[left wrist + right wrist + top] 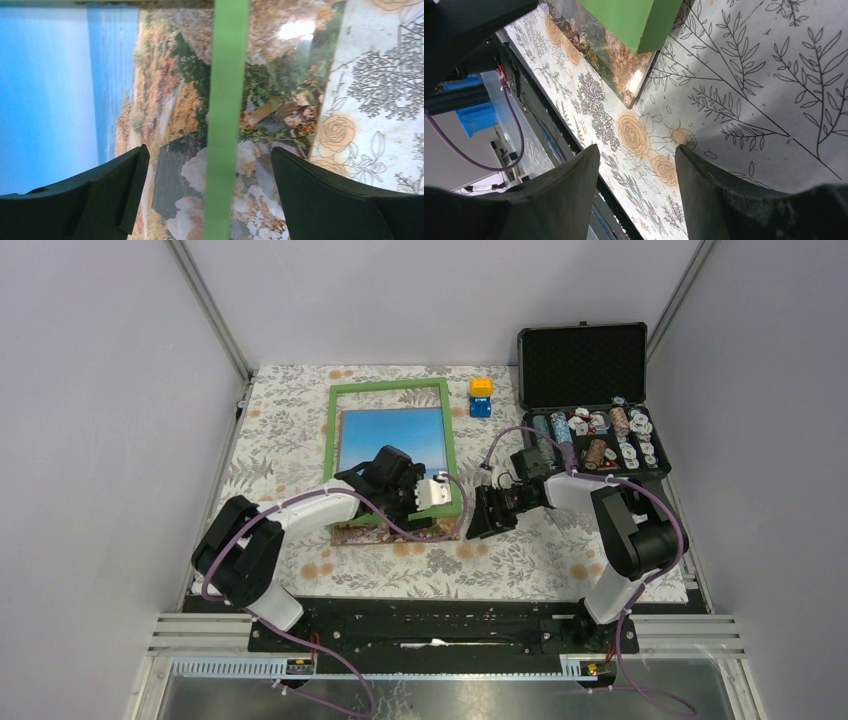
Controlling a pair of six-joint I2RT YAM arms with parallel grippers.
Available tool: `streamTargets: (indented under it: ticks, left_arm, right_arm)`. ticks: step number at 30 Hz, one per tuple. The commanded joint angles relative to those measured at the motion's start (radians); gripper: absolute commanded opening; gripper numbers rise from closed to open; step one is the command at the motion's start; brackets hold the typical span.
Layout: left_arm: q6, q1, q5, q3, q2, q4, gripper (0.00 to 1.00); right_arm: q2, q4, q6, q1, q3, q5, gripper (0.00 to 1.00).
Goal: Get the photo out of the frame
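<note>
The frame (pixel 389 389), a green border, lies flat on the floral cloth at the middle back. The photo (pixel 392 434) shows blue sky inside it, and its rocky near end (pixel 357 533) sticks out past the frame's near side. My left gripper (pixel 421 502) hovers open over that near right corner. In the left wrist view a green frame bar (pixel 227 90) runs between its spread fingers, above the photo (pixel 50 100). My right gripper (pixel 486 515) is open and empty just right of the corner. The right wrist view has the frame corner (pixel 624 20) and photo corner (pixel 626 75) ahead of my right gripper (pixel 636 147).
An open black case (pixel 583 365) with poker chips stands at the back right, just behind my right arm. A small blue and yellow block (pixel 481 397) sits between the frame and the case. The table's near edge with its black rail (pixel 539 120) is close beside my right gripper.
</note>
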State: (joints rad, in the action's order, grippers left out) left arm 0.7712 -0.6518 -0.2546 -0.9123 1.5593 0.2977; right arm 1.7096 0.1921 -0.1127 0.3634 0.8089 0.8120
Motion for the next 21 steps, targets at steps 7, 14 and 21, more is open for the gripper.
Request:
streamTargets:
  ticks: [7,14,21]
  left_arm:
    - [0.035,-0.058,-0.037,-0.01,0.018,0.047,0.99]
    - [0.012,-0.072,0.051,-0.006,0.061,0.004,0.99]
    - [0.005,-0.072,0.101,0.004,0.079,-0.044,0.99]
  right_arm:
    - [0.032,-0.023,-0.016,-0.005,0.033,0.012,0.61]
    - [0.046,-0.021,-0.023,-0.005,0.042,-0.007,0.6]
    - [0.05,-0.022,-0.023,-0.005,0.043,-0.017,0.58]
